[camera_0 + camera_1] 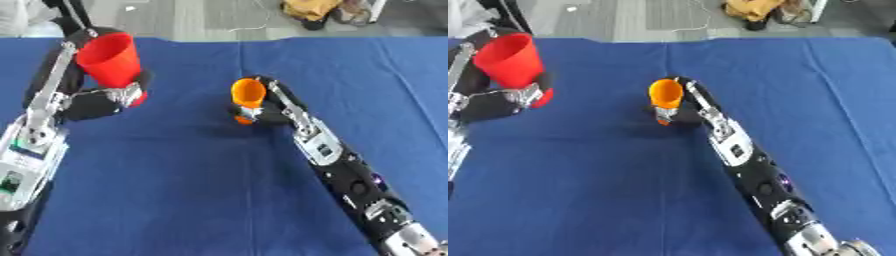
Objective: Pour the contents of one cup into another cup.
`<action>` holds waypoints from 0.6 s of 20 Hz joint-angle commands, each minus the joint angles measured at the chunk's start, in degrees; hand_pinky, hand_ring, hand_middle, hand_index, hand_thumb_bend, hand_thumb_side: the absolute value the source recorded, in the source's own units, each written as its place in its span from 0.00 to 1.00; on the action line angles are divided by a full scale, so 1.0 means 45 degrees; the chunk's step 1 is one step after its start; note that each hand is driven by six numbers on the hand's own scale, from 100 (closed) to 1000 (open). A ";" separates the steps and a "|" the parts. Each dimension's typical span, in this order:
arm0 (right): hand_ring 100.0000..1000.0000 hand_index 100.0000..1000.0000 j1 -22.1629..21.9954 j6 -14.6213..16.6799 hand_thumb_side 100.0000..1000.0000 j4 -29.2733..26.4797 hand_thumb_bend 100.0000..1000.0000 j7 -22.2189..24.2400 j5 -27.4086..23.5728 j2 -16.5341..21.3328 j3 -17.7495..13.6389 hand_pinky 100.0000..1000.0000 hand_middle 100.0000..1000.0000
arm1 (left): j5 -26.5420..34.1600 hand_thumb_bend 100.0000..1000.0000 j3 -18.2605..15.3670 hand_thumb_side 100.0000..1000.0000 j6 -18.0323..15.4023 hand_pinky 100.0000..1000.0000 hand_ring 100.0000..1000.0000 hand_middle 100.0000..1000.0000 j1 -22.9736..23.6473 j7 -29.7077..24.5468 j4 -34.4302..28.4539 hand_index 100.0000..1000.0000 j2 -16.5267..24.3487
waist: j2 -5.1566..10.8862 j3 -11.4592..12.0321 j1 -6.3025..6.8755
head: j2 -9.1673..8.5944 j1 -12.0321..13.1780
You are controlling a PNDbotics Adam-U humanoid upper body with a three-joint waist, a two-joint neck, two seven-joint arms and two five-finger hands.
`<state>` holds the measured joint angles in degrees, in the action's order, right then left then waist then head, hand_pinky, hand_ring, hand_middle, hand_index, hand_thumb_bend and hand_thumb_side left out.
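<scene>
Cups are what we see here, 2 of them, over a blue table (192,190). At the far left, our left hand (109,97) has its fingers curled round the lower part of the red cup (109,60), which it holds above the cloth, mouth up and leaning slightly. Near the middle, our right hand (276,107) wraps the smaller orange cup (248,95), upright, its base at or just above the table. The cups stay well apart.
</scene>
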<state>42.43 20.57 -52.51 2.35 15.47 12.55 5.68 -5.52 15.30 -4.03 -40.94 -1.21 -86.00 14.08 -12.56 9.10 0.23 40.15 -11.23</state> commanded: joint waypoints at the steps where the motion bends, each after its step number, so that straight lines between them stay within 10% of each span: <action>1: 0.58 0.72 0.0228 -0.0033 0.35 0.0013 0.55 -0.0227 -0.0011 0.0037 -0.0083 0.47 0.56 | 0.0087 0.27 -0.0019 0.04 0.0015 0.06 0.23 0.37 -0.0181 -0.0022 -0.0317 0.69 0.0101 | 0.0174 0.0014 0.0031 | -0.0093 -0.0055; 12: 0.34 0.56 0.0163 -0.0165 0.02 -0.0244 0.17 -0.0673 -0.0169 0.0016 -0.0029 0.25 0.39 | 0.0038 0.26 0.0019 0.04 0.0054 0.06 0.23 0.37 -0.0206 0.0001 -0.0330 0.69 0.0124 | 0.0208 -0.0044 0.0038 | -0.0104 -0.0101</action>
<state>42.55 19.96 -52.57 -0.27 15.00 12.08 5.70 -5.52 15.41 -3.88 -40.94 -1.26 -86.02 14.08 -12.57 8.98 0.25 40.15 -11.51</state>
